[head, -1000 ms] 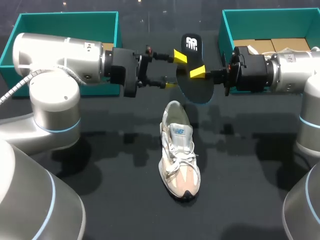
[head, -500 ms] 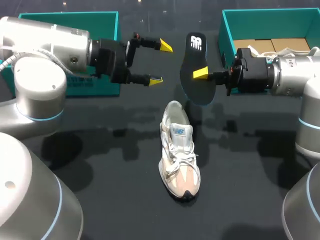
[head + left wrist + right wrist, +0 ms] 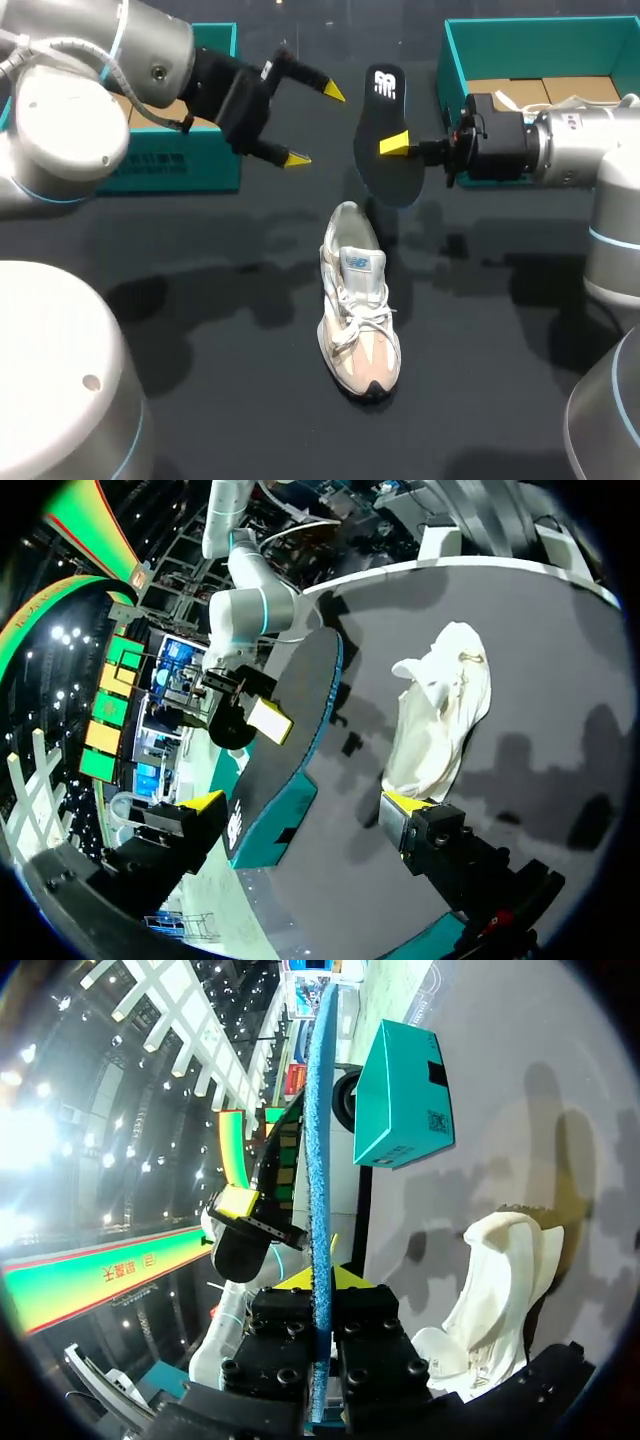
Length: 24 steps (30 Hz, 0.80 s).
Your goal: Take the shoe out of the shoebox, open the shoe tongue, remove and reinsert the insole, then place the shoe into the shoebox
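Now let go by left gripper, drawn off leftward, fingers spread and empty. Held roughly level above the heel: flat black foam insole with teal underside, pinched by right gripper alone. Below, grey-and-beige laced sneaker on black table, outside teal cardboard shoebox. Could swivel or slip in that single pinch; could buckle against the collar if lowered askew.

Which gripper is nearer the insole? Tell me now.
Right. The right gripper is shut on the insole; the left gripper is open, beside it without touching.
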Each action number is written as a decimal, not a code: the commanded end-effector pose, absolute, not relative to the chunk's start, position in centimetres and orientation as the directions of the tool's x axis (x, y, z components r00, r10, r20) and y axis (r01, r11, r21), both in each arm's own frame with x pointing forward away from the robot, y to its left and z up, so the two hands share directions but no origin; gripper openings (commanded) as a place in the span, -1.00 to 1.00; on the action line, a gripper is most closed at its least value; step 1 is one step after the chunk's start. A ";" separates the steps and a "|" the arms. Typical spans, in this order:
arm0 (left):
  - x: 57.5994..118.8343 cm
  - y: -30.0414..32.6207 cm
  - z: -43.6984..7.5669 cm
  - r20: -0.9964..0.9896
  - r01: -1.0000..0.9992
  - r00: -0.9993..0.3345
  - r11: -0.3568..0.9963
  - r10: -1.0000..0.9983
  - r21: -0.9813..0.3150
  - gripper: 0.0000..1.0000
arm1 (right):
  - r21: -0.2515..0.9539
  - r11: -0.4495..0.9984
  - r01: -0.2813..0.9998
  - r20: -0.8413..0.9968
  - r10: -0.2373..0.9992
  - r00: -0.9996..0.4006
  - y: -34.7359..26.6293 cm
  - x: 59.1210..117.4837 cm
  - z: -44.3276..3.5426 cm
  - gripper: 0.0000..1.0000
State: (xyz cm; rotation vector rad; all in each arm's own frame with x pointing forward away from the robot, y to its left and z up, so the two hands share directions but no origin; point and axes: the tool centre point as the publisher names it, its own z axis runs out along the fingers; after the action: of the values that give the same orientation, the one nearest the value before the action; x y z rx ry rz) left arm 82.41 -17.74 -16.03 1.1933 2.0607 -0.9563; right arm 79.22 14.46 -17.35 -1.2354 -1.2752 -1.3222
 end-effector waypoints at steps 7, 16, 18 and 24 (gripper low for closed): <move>81.7 -14.0 -18.4 -0.438 0.634 -0.771 0.502 0.462 -0.588 1.00 | 0.243 -0.122 0.962 0.970 0.044 -0.239 15.5 80.4 -18.1 -1.00; 80.7 -13.7 -19.4 -0.308 0.549 -0.836 0.696 0.454 -0.464 1.00 | 0.295 -0.133 0.946 0.955 0.074 -0.287 15.7 80.6 -18.5 -1.00; 80.7 -13.7 -19.4 -0.308 0.549 -0.836 0.696 0.454 -0.464 1.00 | 0.295 -0.133 0.946 0.955 0.074 -0.287 15.7 80.6 -18.5 -1.00; 81.1 -14.4 -21.0 -0.217 0.437 -0.898 0.722 0.383 -0.537 1.00 | 0.295 -0.133 0.946 0.955 0.074 -0.287 15.7 80.6 -18.5 -1.00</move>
State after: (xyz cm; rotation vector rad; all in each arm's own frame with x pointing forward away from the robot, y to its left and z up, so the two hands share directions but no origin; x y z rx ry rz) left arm 80.25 -13.66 -19.82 0.7341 2.7635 -0.8737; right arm 80.62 15.57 -18.46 -1.2002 -1.3969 -1.5107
